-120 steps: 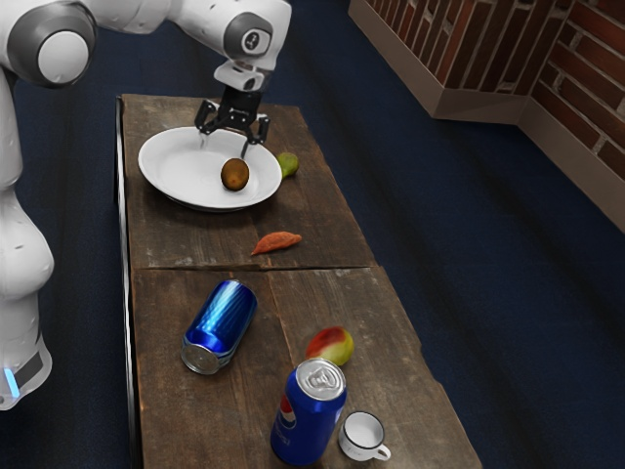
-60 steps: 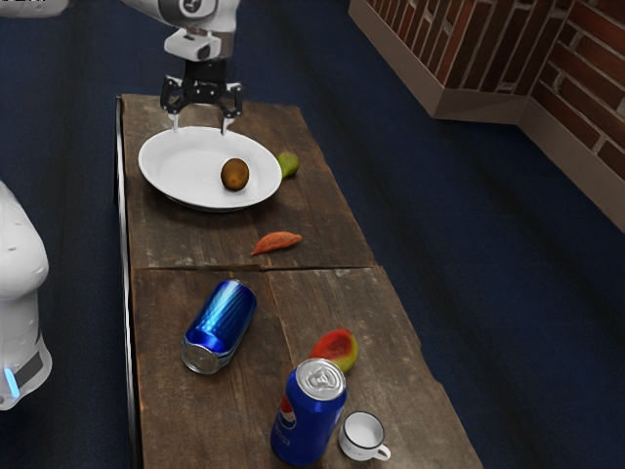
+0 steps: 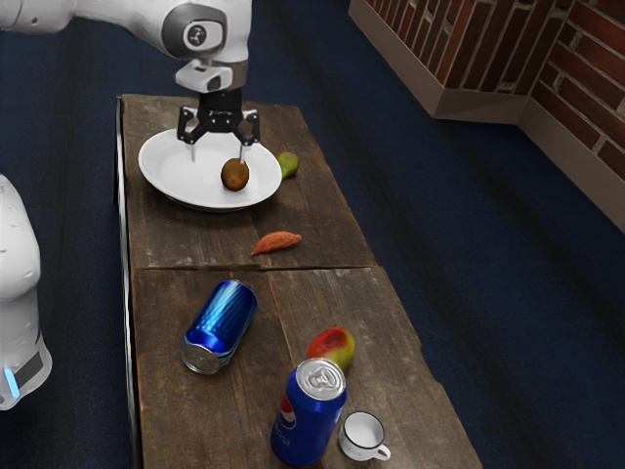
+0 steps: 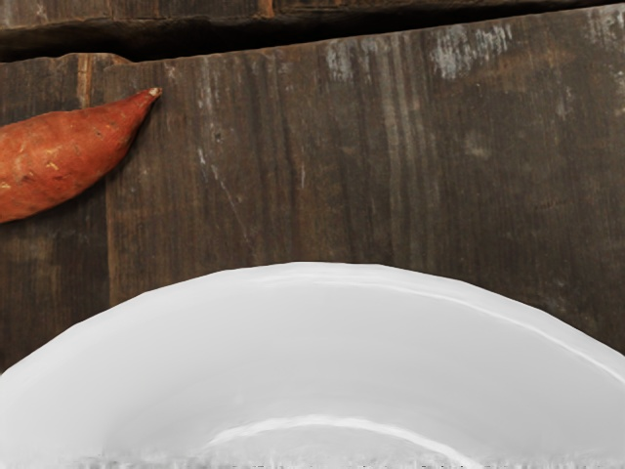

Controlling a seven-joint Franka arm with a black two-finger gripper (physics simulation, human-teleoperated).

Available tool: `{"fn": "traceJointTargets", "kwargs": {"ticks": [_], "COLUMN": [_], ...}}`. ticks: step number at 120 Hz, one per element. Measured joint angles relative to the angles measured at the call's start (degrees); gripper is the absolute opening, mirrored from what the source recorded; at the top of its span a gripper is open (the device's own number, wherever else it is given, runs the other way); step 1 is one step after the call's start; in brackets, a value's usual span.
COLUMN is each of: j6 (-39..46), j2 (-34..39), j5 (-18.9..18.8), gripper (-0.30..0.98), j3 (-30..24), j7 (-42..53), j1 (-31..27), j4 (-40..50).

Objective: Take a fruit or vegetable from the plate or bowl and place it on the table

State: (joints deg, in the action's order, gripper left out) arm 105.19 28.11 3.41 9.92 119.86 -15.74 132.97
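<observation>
I have the wooden table (image 3: 195, 230) running lengthwise through the exterior view, with the wide white plate (image 3: 152, 176) near its far end. Its glossy, shallow inside should give a round thing little grip, so I'd expect it to let fruit slide or roll at a nudge. My gripper (image 3: 217, 158) hangs over that plate, fingers spread, nothing pinched between them. The blue cans, one lying (image 3: 221, 325) and one upright (image 3: 309, 420), are well apart from the work. Of the loose produce, the mango (image 3: 332, 346), the orange sweet potato (image 3: 277, 241) and the green fruit (image 3: 288, 164) lie outside the plate, so I'd leave them. That makes the small brown fruit (image 3: 234, 175) my target: it rests in the plate, toward the side nearest the green fruit, and one fingertip appears close to it; whether they touch I can't tell. I take it for a kiwi: light, firm with slight give, its dull skin offering decent friction, though too hard a squeeze could bruise it. I'd centre the hand over it, go low enough for the pads to meet its widest part on opposite flanks, and close gently; pinched high on its rounded top, it would likely squirt away.
</observation>
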Motion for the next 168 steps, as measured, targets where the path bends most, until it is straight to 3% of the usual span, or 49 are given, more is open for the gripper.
{"fn": "traceJointTargets", "kwargs": {"ticks": [40, 118, 168], "j6": [5.04, 6.28, 6.42], "j2": [-3.5, -4.63, -4.75], "j5": [-0.26, -0.43, -0.04], "gripper": [0.69, 0.69, 0.69], "j3": [0.01, -0.16, -0.25], "j7": [-0.42, -0.82, -0.92], "j1": [-2.72, -8.75, -8.45], "j4": [-1.02, -1.03, -0.44]}}
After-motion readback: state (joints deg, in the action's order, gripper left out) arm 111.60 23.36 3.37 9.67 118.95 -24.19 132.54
